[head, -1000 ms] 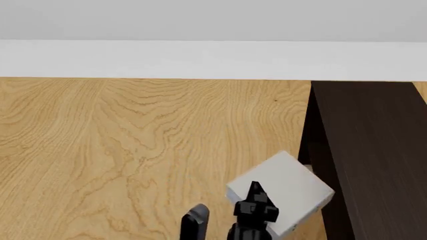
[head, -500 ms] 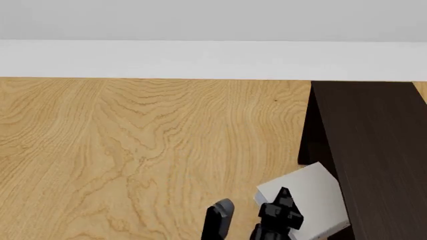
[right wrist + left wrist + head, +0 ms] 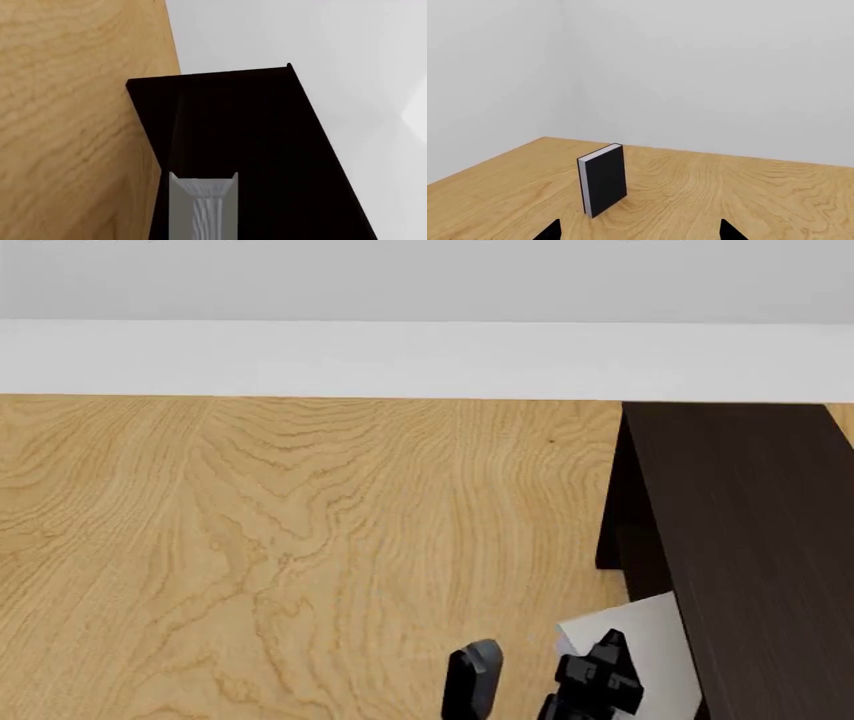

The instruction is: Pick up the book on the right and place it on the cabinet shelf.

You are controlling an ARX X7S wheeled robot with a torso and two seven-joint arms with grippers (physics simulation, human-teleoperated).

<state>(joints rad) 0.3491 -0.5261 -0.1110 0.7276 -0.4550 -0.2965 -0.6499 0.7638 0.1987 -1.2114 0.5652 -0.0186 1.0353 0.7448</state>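
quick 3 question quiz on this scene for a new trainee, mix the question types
1. True or false: the black book lies flat on the table.
2. Which end effector holds the grey book? A left B right
3. Fill in: the grey book is beside the dark ____.

Key
1. False, it stands upright.
2. B, the right end effector.
3. cabinet.

Book (image 3: 651,640) partly behind cabinet (image 3: 747,540)
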